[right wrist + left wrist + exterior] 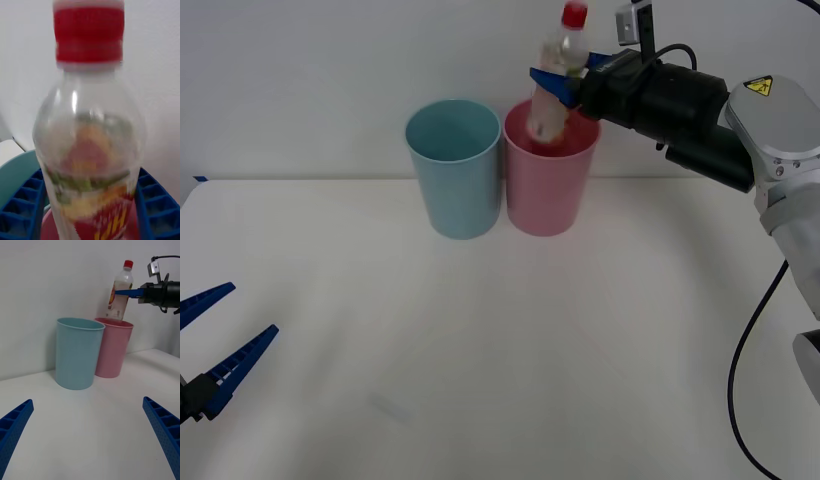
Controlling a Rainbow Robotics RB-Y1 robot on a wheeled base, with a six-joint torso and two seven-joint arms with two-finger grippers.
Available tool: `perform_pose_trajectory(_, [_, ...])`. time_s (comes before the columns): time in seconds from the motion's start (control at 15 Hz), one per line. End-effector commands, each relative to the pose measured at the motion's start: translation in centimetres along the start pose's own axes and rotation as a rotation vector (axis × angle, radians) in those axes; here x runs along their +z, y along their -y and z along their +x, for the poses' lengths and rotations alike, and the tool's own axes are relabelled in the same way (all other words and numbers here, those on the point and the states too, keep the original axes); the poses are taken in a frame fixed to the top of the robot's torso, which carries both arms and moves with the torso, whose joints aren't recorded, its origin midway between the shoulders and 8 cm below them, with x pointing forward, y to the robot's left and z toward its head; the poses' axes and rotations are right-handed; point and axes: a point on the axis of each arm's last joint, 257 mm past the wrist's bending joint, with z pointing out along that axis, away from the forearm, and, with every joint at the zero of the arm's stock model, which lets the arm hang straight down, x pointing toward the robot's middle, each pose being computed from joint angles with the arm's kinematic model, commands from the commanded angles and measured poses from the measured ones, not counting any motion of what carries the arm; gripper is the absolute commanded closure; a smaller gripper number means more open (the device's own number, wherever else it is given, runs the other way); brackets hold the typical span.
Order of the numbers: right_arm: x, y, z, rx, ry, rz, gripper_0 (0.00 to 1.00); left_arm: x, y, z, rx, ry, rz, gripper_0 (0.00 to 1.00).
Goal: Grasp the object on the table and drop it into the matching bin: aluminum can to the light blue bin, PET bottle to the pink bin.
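Observation:
My right gripper [558, 82] is letting go of the PET bottle [562, 48], a clear bottle with a red cap and a red-yellow label. The bottle is tilted over the pink bin [545, 190], with the base dipping into the bin's mouth. The light blue bin [455, 180] stands touching the pink one on its left. In the right wrist view the bottle [90, 150] sits between my blue fingers [22, 206]. The left wrist view shows the bottle [120, 288] above the pink bin [112, 348]. My left gripper [252, 310] hangs open at the table's near left.
Both bins stand at the far edge of the white table [480, 350], against a pale wall. The right arm's black wrist and cable [670, 95] reach in from the right above the table.

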Motion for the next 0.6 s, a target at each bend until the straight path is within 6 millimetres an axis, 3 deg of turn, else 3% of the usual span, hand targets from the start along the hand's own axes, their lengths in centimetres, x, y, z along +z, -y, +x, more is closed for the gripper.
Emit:
perform_pose_trajectory(0.07, [-0.2,0.0,0.1,0.008,0.008,-0.003,0.00,0.0,0.0,0.0,0.000,0.000,0.000,0.00])
perform_pose_trajectory(0.27, [-1.5,-0.3,0.1,-0.001,0.023,-0.012,0.00,0.0,0.0,0.0,0.000,0.000,0.000,0.00])
perform_pose_trajectory(0.6, [-5.8,-2.3,0.9,-0.005,0.064,-0.032,0.00,0.0,0.0,0.0,0.000,0.000,0.000,0.00])
